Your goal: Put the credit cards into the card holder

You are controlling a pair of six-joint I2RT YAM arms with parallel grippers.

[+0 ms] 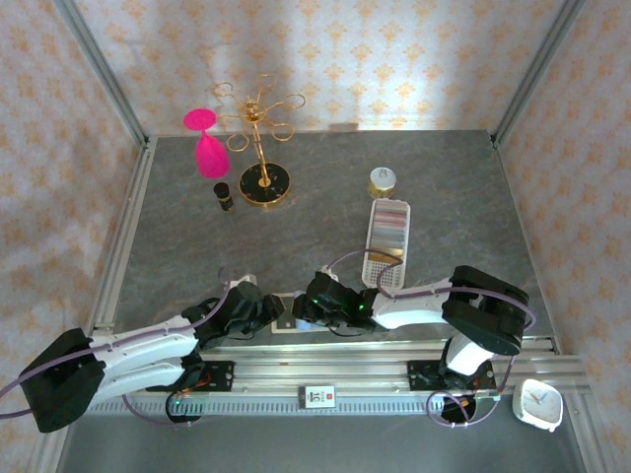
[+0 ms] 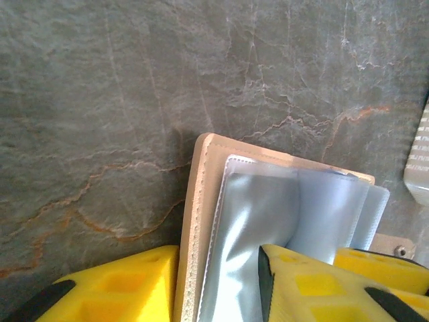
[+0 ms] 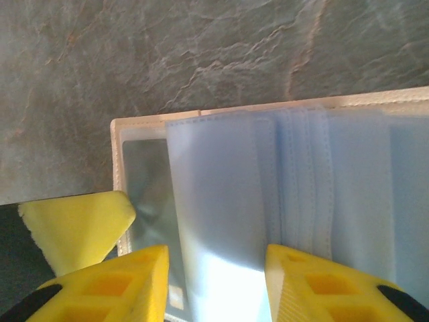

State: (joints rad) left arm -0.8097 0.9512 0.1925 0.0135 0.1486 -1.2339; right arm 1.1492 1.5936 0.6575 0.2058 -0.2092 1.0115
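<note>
1. The card holder (image 1: 286, 323) lies open on the table (image 1: 325, 197) at 6 o'clock, close to the near edge and between the two arms. Its clear sleeves (image 2: 261, 201) are fanned out over the beige cover.
2. The left gripper (image 2: 218, 268) is set astride the cover's edge and the first sleeves. Its fingers (image 2: 127, 285) stand apart, but it cannot be told whether they pinch the material or have let it go.
3. The right gripper (image 3: 214, 268) is brought in from 3 o'clock. One sleeve lies between its parted fingers (image 3: 315, 282), and a grip cannot be confirmed.
4. A grey rectangle (image 3: 144, 194), possibly one of the credit cards, is seen through the pocket at 9 o'clock in the right wrist view.
5. A white tray (image 1: 386, 241) stands at 2 o'clock from the card holder (image 3: 268, 174). Its banded contents cannot be identified.
6. The step in hand is judged to be the parting of the sleeves to expose a pocket mouth.
7. For the next move, one sleeve would need to be held open while a card is squared to the slot and slid in edge first.
</note>
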